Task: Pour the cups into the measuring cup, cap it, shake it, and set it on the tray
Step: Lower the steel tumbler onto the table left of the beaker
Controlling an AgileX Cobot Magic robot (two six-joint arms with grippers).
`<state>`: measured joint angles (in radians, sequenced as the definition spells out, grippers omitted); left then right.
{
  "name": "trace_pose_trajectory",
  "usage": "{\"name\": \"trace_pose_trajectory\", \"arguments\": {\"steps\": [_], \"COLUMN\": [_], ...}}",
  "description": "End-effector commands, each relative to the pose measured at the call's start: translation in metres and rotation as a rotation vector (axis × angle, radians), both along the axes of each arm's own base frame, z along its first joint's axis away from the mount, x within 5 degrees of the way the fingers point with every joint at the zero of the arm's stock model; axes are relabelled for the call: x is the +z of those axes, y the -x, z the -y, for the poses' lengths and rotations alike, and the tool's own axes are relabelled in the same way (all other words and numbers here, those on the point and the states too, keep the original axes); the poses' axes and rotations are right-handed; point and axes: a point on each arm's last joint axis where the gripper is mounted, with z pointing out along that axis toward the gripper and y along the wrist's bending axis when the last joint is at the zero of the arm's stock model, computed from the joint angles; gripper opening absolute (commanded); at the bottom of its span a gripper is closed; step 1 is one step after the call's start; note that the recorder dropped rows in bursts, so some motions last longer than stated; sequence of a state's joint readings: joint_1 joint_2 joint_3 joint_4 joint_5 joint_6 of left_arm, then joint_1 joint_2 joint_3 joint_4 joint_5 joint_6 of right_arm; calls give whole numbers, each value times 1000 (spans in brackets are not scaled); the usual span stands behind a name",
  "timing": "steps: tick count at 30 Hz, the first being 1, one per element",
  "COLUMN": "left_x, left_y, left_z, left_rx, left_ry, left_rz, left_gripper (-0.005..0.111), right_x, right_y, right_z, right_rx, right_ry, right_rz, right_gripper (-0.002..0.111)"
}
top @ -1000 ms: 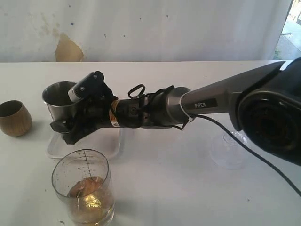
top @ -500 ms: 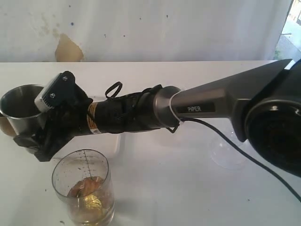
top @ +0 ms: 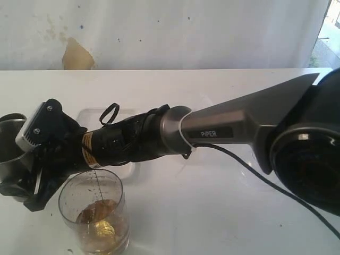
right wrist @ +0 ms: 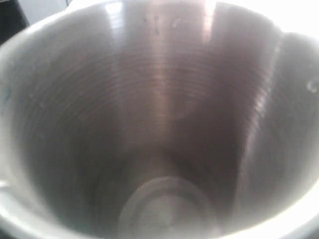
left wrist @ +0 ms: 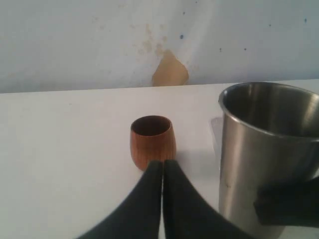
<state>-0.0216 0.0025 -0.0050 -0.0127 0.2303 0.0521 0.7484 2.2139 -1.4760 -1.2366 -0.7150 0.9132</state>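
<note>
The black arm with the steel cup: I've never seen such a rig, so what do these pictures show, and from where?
This is a robot with two arms, each ending in a gripper, a two-fingered clamp. One picture comes from a camera off the arms; the other two from cameras on the wrists. In the outside view the right arm reaches across the white table, and the right gripper clasps a steel tumbler. Its wrist camera looks straight into that tumbler, which appears empty. The left wrist camera shows the left gripper, shut and holding nothing, with a brown cup standing beyond it. A clear measuring cup with amber liquid stands below the arm in the outside view, and a white tray lies partly hidden behind it.
</note>
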Motion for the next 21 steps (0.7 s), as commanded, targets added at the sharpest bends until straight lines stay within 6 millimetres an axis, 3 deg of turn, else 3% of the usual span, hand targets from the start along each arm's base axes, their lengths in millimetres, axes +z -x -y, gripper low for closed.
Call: {"name": "trace_pose_trajectory", "arguments": {"steps": [1, 7, 21], "left_x": [-2, -2, -2], "left_y": [0, 0, 0], "left_z": [0, 0, 0], "left_rx": [0, 0, 0], "left_ry": [-2, -2, -4], "left_rz": [-4, -4, -4], "left_gripper": [1, 1, 1], "right_x": [4, -1, -33], "right_y": [0, -1, -2], "right_z": [0, 1, 0], "right_rx": [-2, -9, -11], "right_ry": [-10, 24, 71], "right_rz": [-5, 9, -40], "right_gripper": [0, 0, 0]}}
